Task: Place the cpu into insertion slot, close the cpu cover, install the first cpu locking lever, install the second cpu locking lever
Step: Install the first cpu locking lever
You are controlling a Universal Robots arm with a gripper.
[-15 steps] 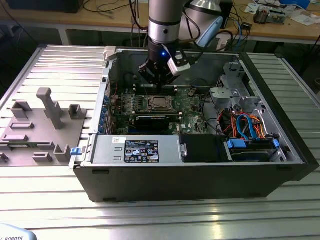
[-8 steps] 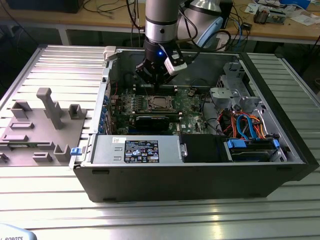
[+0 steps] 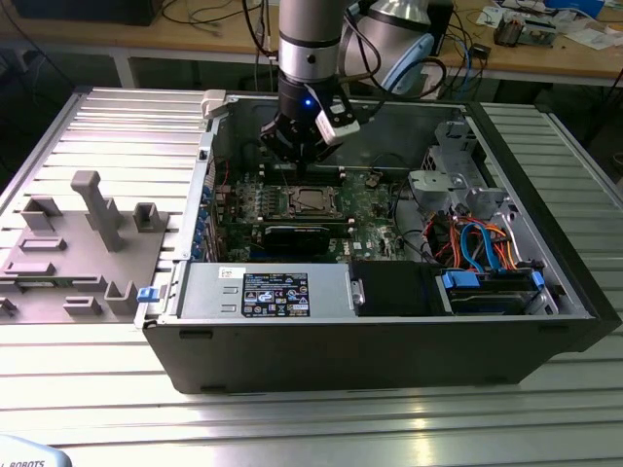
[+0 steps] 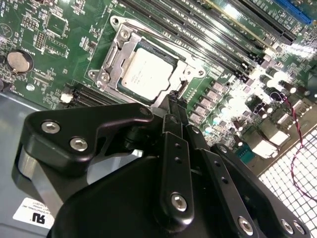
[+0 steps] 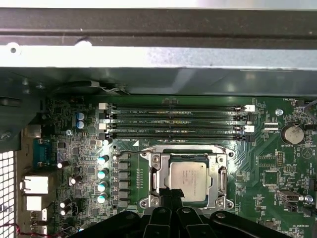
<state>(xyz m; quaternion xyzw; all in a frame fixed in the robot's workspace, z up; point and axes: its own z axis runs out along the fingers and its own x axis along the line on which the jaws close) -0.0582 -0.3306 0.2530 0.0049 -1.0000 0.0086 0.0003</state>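
While the gripper [image 4: 173,101] hovers, the cpu [image 4: 145,73] sits socketed.

An open computer case [image 3: 389,360] lies on a ribbed metal table [image 3: 321,423]; a grey fixture block [image 3: 78,253] sits at the exterior view's left; a labelled power supply [image 3: 268,292] lines the near wall; blue cables [image 3: 479,248] bunch right; memory slots [image 5: 176,121] cross the green motherboard [image 5: 277,168] beside a coin battery [image 5: 292,134].
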